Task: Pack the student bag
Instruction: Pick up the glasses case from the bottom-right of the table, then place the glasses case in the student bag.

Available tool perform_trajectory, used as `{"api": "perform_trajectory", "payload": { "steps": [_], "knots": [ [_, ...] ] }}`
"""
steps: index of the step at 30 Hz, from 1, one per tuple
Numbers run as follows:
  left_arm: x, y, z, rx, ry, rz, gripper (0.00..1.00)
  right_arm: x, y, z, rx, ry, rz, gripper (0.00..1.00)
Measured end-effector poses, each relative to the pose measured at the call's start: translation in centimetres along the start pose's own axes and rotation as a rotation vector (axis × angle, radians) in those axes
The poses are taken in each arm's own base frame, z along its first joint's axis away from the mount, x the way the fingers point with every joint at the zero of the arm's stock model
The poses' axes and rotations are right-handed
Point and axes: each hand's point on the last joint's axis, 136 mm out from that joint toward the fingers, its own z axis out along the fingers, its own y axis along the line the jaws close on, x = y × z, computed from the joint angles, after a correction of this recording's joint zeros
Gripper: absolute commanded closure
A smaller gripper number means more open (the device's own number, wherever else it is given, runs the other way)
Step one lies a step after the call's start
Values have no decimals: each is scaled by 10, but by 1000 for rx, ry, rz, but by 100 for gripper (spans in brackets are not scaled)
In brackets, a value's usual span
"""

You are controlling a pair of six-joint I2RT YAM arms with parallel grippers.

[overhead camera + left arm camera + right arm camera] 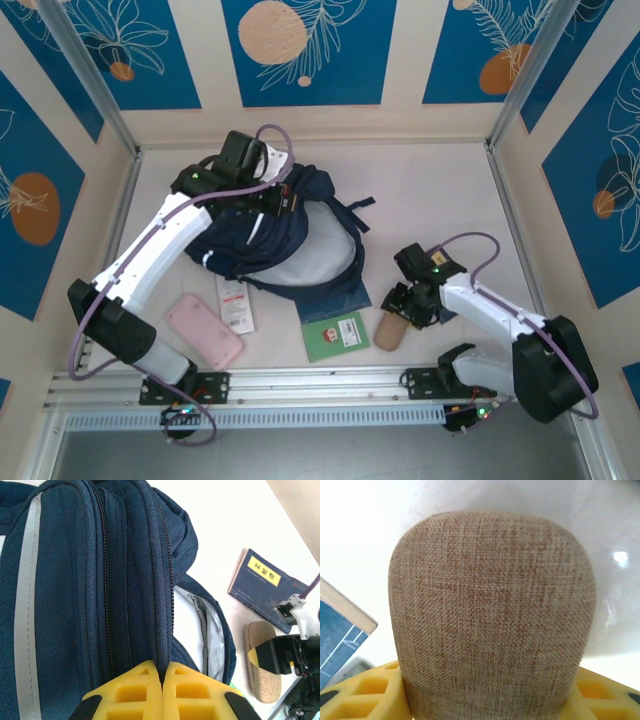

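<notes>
The bag (310, 228), mid-table, is pinched at a zip seam by the shut left gripper (162, 679); a pouch (492, 595) is straddled by the half-open right gripper (487, 680), hold unconfirmed. If squeezed loosely, the pouch could be dropped short of the bag.

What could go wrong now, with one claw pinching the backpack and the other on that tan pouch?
1. The right gripper grips the tan pouch near one end. The soft cloth might sag or slip when lifted.
2. The left gripper pinches the backpack at a zipper seam, and the opening beside it looks wide, but the pouch could still catch on its edge.
3. The green notebook lies close beside the pouch and might get nudged.
</notes>
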Motion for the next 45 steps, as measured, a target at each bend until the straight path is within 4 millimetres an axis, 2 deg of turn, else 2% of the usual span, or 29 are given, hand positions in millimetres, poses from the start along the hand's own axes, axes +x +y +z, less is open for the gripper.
{"api": "perform_trajectory", "payload": {
  "steps": [3,8,11,13,18,24,32,36,37,41,45],
  "knots": [
    [-3,4,-5,-2,-5,-11,100,-9,15,-33,-82,-77,-15,72],
    [-14,10,-18,-8,-32,-28,100,-29,72,-105,-339,-211,-61,73],
    [-18,10,-23,-2,-45,-30,100,-37,107,-129,-472,-229,-72,73],
    [-19,10,-24,4,-46,-32,100,-40,129,-135,-522,-216,-78,74],
    [-25,7,-31,26,-59,-35,100,-49,193,-134,-584,-165,-112,75],
    [-29,0,-36,63,-70,-36,100,-61,256,-128,-625,-127,-101,75],
    [-39,-6,-38,95,-84,-36,100,-76,314,-74,-611,-37,10,73],
    [-48,-10,-41,112,-102,-37,100,-80,353,-53,-638,1,51,68],
    [-50,-10,-42,113,-106,-39,100,-81,362,-47,-644,8,58,65],
    [-55,-6,-43,108,-116,-57,100,-84,393,-34,-655,30,89,34],
    [-64,-2,-45,101,-137,-62,100,-85,409,-26,-661,42,103,23]
  ]
}}
